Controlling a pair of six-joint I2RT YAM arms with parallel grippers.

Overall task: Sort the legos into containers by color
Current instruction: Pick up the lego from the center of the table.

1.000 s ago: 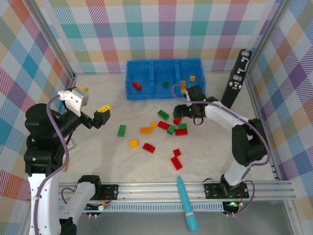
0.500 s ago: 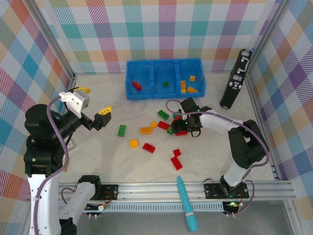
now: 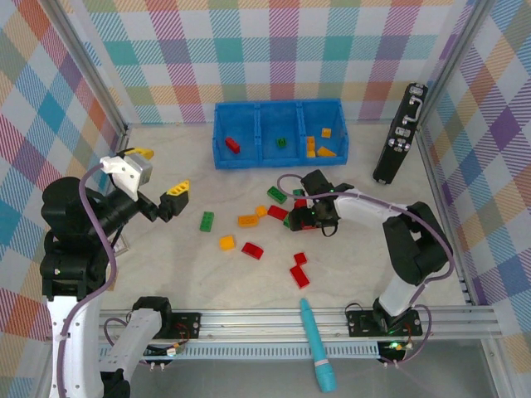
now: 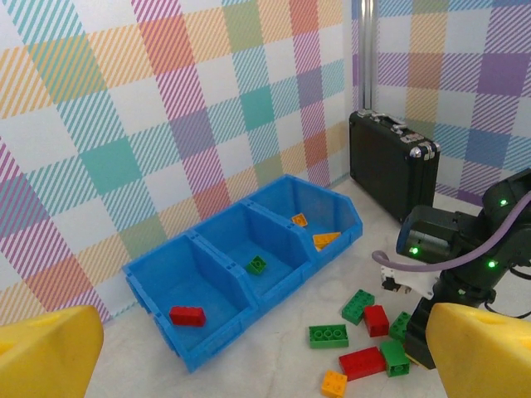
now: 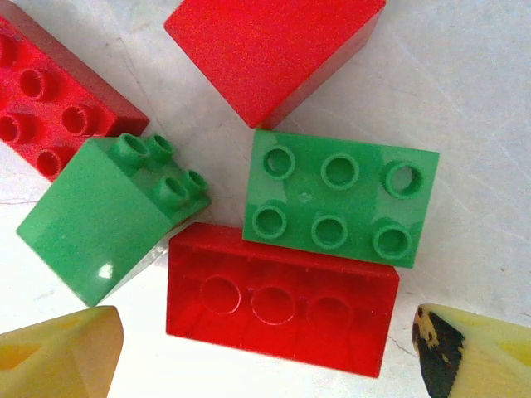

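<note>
The blue three-compartment bin (image 3: 249,157) stands at the back; it holds a red brick (image 3: 232,145) on the left, a green one (image 3: 282,142) in the middle and orange ones (image 3: 319,148) on the right. Loose legos lie mid-table. My right gripper (image 3: 305,219) is down over a cluster of them, open. In the right wrist view its yellow fingers (image 5: 58,356) straddle a red brick (image 5: 278,298) lying studs-down, with gaps on both sides. A green six-stud brick (image 5: 340,199) touches that red one. My left gripper (image 3: 158,172) hangs open and empty at the left.
Other bricks lie scattered: green (image 3: 207,220), orange (image 3: 248,220), yellow (image 3: 226,242), red (image 3: 252,249) and two red (image 3: 299,276) nearer me. A teal pen-like tool (image 3: 317,344) lies across the front rail. A black case (image 3: 398,137) stands at the back right.
My right gripper has moved from near the bin's front towards me and down onto the brick cluster. The left arm has barely moved.
</note>
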